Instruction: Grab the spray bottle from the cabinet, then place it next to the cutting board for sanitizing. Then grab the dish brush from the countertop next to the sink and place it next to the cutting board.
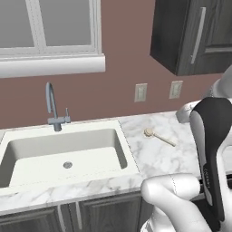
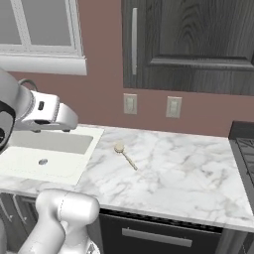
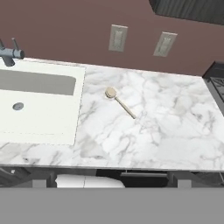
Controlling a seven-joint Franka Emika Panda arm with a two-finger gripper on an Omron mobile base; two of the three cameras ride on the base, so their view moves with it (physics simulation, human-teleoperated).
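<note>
The dish brush point(image 1: 158, 137) point(image 2: 125, 155) point(image 3: 119, 101), pale wood with a round head and a thin handle, lies on the white marble countertop point(image 1: 154, 156) point(image 2: 183, 173) point(image 3: 166, 127), just right of the sink point(image 1: 130, 149) point(image 2: 88, 158) point(image 3: 80, 109). My gripper point(image 2: 74, 121) hangs high, back from the counter's front edge and well short of the brush; it is open and holds nothing. The dark wall cabinet point(image 1: 190, 36) point(image 2: 198, 44) above the counter has its door shut. The spray bottle and the cutting board are out of view.
A curved grey faucet point(image 1: 52, 106) point(image 3: 8, 53) stands behind the sink. Two wall outlets point(image 1: 141, 92) point(image 2: 130, 104) point(image 3: 117, 38) sit above the counter. A dark stove point(image 2: 243, 149) point(image 3: 216, 78) borders the counter on the right. A window point(image 1: 50, 27) is over the sink.
</note>
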